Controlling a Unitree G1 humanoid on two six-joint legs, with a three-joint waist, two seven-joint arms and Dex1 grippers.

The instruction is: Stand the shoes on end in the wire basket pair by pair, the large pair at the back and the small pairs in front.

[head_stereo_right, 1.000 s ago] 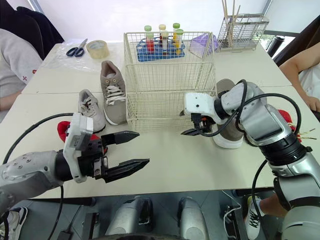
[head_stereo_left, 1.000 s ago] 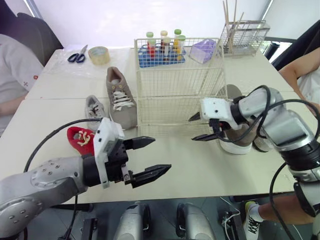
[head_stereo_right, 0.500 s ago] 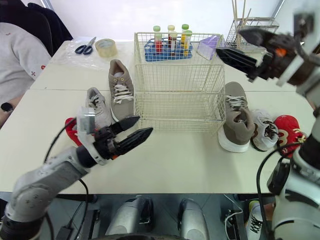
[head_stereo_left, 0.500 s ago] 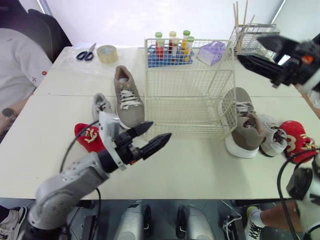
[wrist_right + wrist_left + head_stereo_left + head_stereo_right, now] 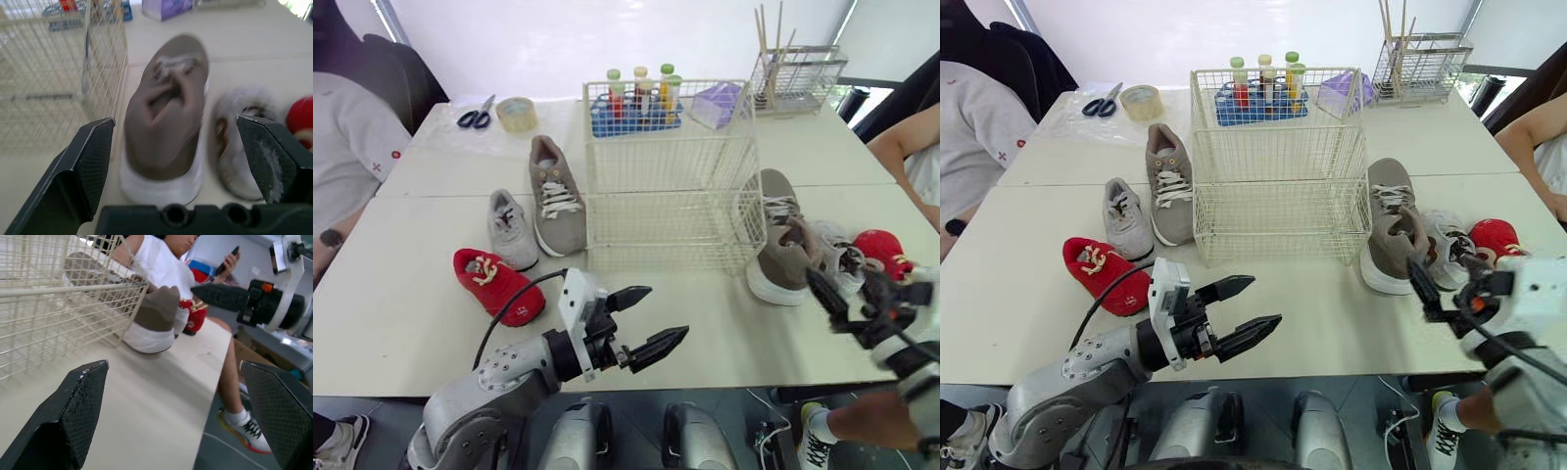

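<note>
Task not yet begun. Inside the cream wire basket point(image 5: 666, 230), standing mid-desk: not one shoe.

On the pale desk point(image 5: 724, 323) to the basket's left, all flat on their soles: a large taupe lace-up trainer point(image 5: 558, 196) just beside the wire wall, a small grey trainer point(image 5: 512, 230) next to it, and a small red shoe point(image 5: 497, 286) nearer the front edge. To the right, the mates: a second large taupe trainer point(image 5: 781, 240) just beside the basket's corner, a small grey-white trainer point(image 5: 837, 259) close against it, and a second red shoe point(image 5: 883, 253) beyond.

Left claw point(image 5: 668, 311): black fingers spread wide, gripping nothing, low over the desk's front, well short of any shoe. Right claw point(image 5: 174, 120): equally wide and empty, aimed at the second large taupe trainer, near but not touching.

Probably first in order: the large pair, for the back. Beware pinching only the soft collar; likely to fold and let the heavy sole swing loose. Beware trapping the small grey-white trainer with the outer finger. Beware clipping the rim on the way in and shoving the light basket toward the blue test-tube rack point(image 5: 631, 113) behind. Lean each shoe on the back wall, or expect it to topple flat into the space meant for the small pairs.
</note>
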